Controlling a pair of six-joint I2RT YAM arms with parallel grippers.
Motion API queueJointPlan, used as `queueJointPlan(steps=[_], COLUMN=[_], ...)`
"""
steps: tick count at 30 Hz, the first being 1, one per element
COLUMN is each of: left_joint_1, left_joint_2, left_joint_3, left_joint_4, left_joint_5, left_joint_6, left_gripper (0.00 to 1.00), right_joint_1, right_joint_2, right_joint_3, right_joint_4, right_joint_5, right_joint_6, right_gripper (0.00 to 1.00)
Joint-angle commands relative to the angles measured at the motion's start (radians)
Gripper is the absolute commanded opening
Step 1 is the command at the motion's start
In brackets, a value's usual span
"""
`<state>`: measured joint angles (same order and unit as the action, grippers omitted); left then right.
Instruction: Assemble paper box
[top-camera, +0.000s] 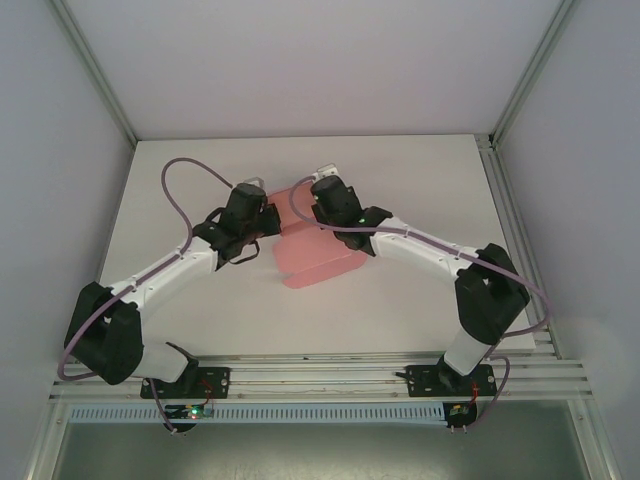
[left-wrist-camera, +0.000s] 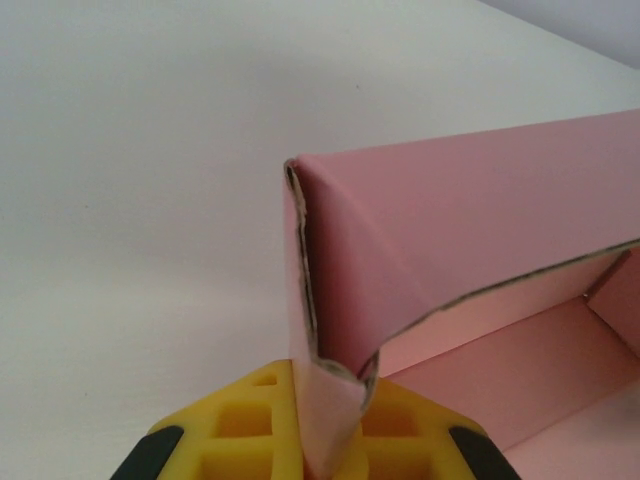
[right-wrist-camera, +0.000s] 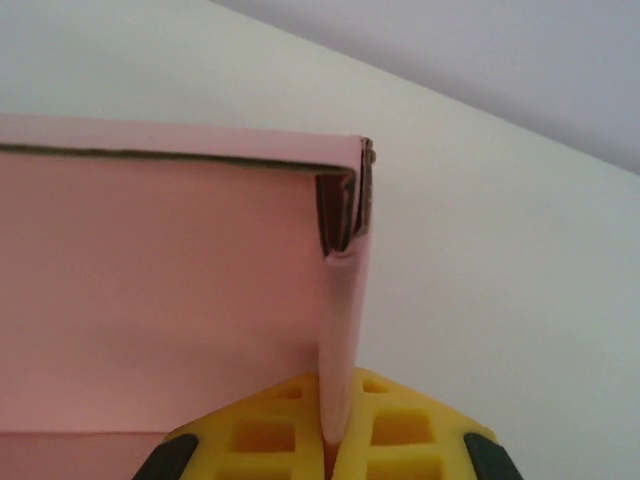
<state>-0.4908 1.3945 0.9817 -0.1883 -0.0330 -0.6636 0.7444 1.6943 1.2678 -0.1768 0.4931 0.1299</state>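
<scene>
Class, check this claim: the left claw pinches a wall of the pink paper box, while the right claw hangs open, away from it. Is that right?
Not quite. The right claw is also shut on a wall of the paper box, as the right wrist view shows. The left claw does pinch a wall.

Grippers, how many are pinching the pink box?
2. The left gripper pinches the left wall of the box; the right gripper pinches its right wall.
</scene>
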Motion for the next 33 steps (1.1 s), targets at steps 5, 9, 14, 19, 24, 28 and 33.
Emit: queueJointPlan(steps=[5,9,14,19,24,28,33], left_joint_1=[-0.057,-0.061,-0.062,-0.061,-0.062,-0.06,-0.055], left_joint_2=[-0.034,-0.029,-0.02,0.0,0.024,0.057,0.092], left_joint_3=[0.071,0.088,0.089,0.095,0.118,0.167,0.213], left_joint_4=[-0.058,-0.079,-0.073,-0.073,-0.072,-0.1,-0.062], left_joint_5=[-0.103,-0.119,-0.116,-0.115,-0.155,-0.262,-0.291], left_joint_6=[-0.086,-0.097,-0.104,-0.09,0.033,0.17,0.385], left_gripper=[0.0,0.0,0.0,0.0,0.0,0.0,0.0], right_joint_1=[-0.019,-0.015,-0.004,0.005,-0.004,-0.044,-0.081], right_joint_2=[0.088,0.1,0.085,-0.003,-0.195,-0.387,-0.616], right_joint_3=[0.049,0.041,0.018,-0.05,-0.181,-0.328,-0.494], right_joint_4=[-0.128,-0.119,-0.09,-0.001,0.126,0.256,0.381], right_joint_5=[0.362,0.46,0.429,0.187,-0.208,-0.472,-0.514], right_joint_6=[-0.066,-0.094,-0.093,-0.104,-0.103,-0.052,-0.021], right_gripper=[0.0,0.0,0.0,0.06,0.51,0.98,0.98])
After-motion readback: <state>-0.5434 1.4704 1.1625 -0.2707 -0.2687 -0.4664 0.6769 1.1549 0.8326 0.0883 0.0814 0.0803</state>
